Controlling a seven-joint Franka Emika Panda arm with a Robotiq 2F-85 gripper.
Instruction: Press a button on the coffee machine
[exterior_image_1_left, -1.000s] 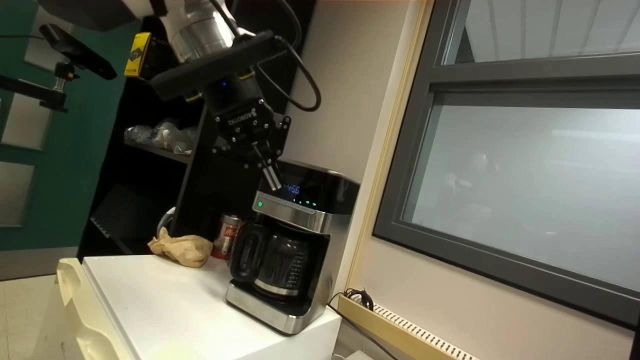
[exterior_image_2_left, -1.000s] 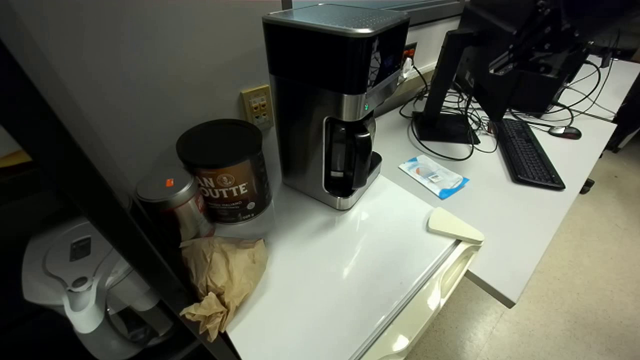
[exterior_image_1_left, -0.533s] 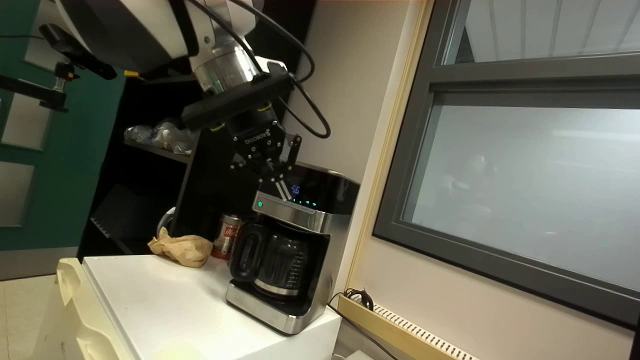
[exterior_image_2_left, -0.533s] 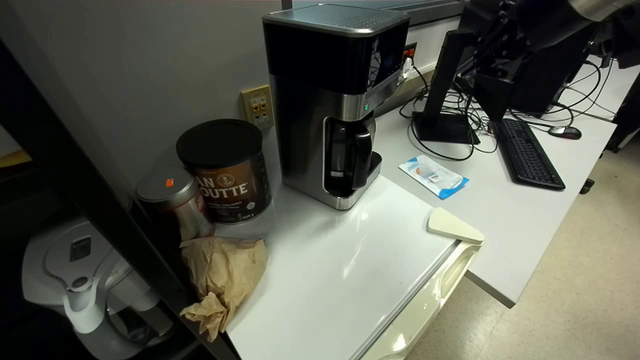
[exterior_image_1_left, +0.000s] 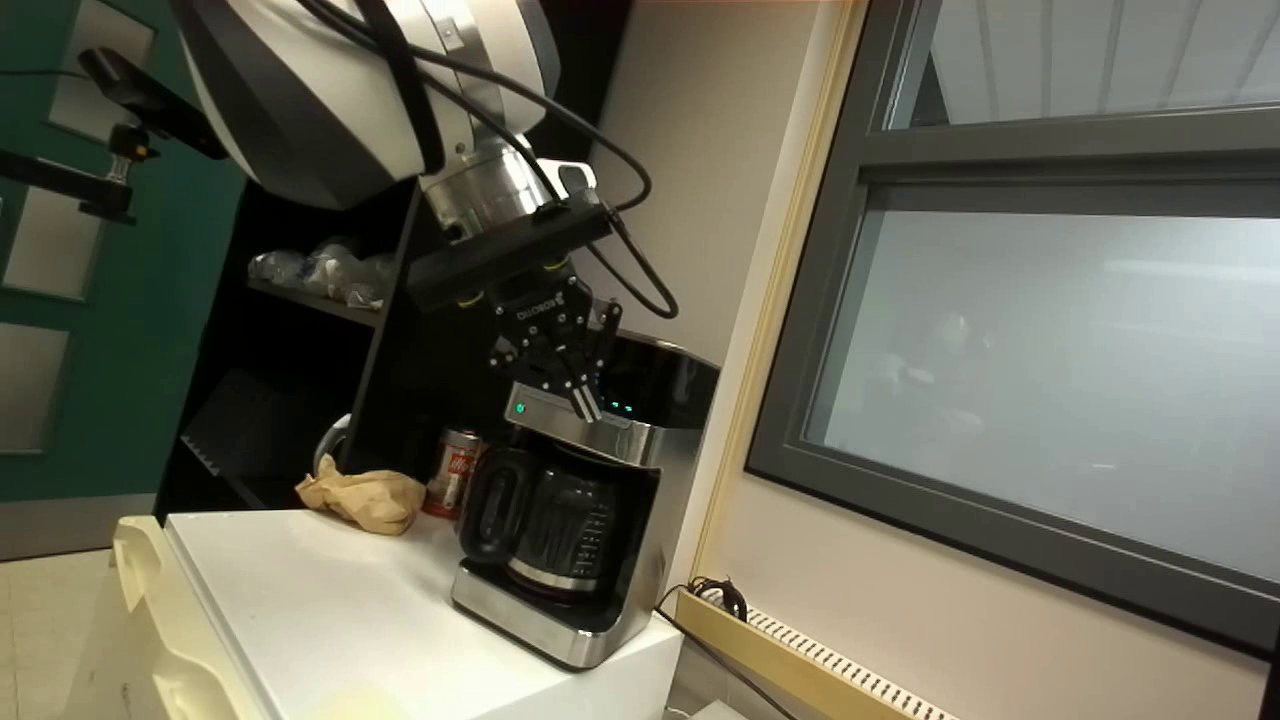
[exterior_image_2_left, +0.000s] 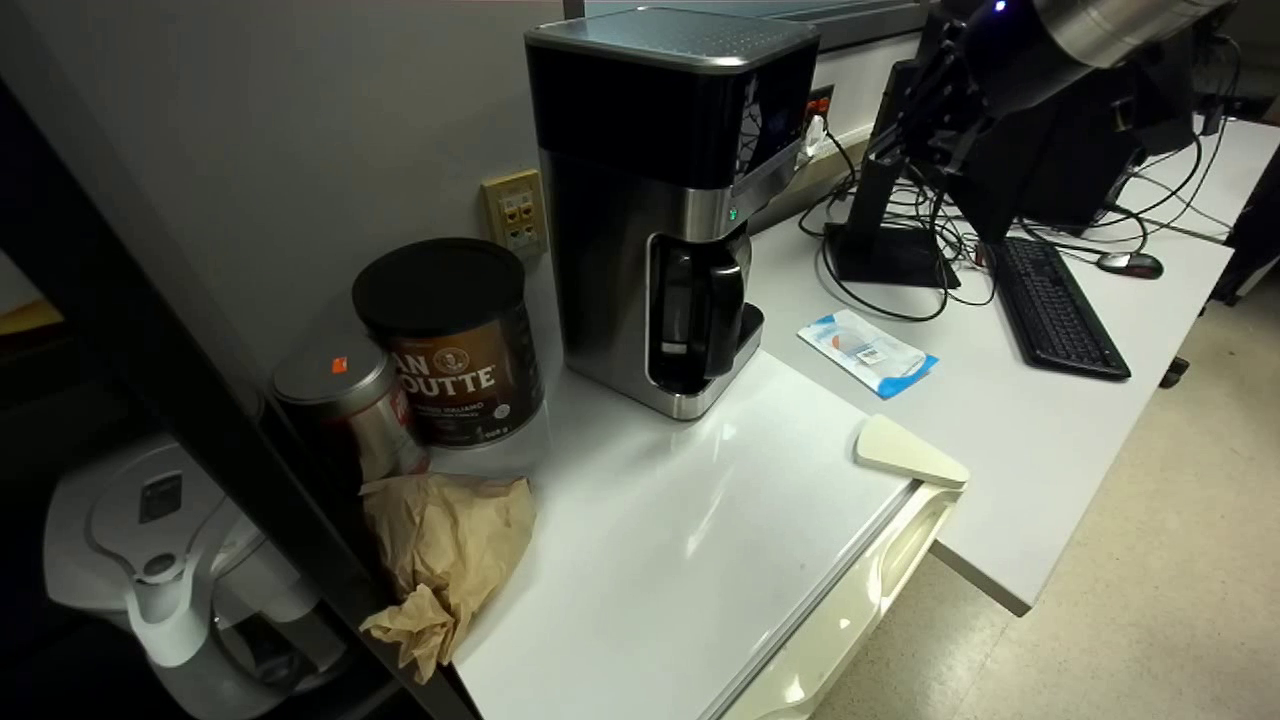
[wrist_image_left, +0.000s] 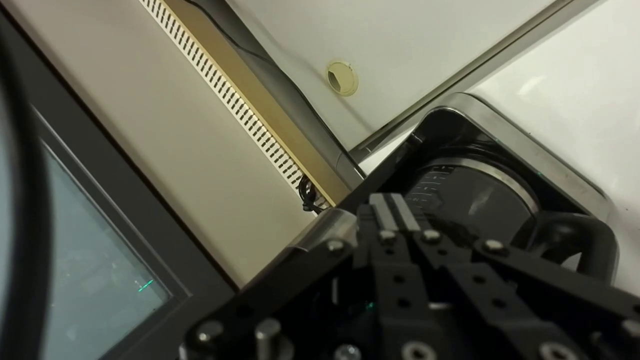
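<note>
The black-and-silver coffee machine (exterior_image_1_left: 615, 440) stands upright on a white surface, with its glass carafe (exterior_image_1_left: 562, 525) inside. It also shows in an exterior view (exterior_image_2_left: 630, 230) and in the wrist view (wrist_image_left: 542, 155). A green power light (exterior_image_1_left: 520, 408) and small green panel lights (exterior_image_1_left: 622, 407) glow on its front. My gripper (exterior_image_1_left: 588, 405) is shut and empty, its fingertips in front of the silver strip under the dark panel, covering the display. In the wrist view the gripper (wrist_image_left: 395, 212) has its fingertips together. In an exterior view the gripper (exterior_image_2_left: 885, 155) appears apart from the machine's front.
A crumpled paper bag (exterior_image_1_left: 365, 500) and a red can (exterior_image_1_left: 452, 470) sit beside the machine. A large coffee tub (exterior_image_2_left: 450, 350) stands behind them. A black shelf unit (exterior_image_1_left: 290, 400) is near the arm. A monitor and keyboard (exterior_image_2_left: 1055, 305) are on the adjoining desk.
My gripper has moved down and to the right in an exterior view, from the display's left side to the panel's lower edge. It stays shut. The coffee machine has not moved.
</note>
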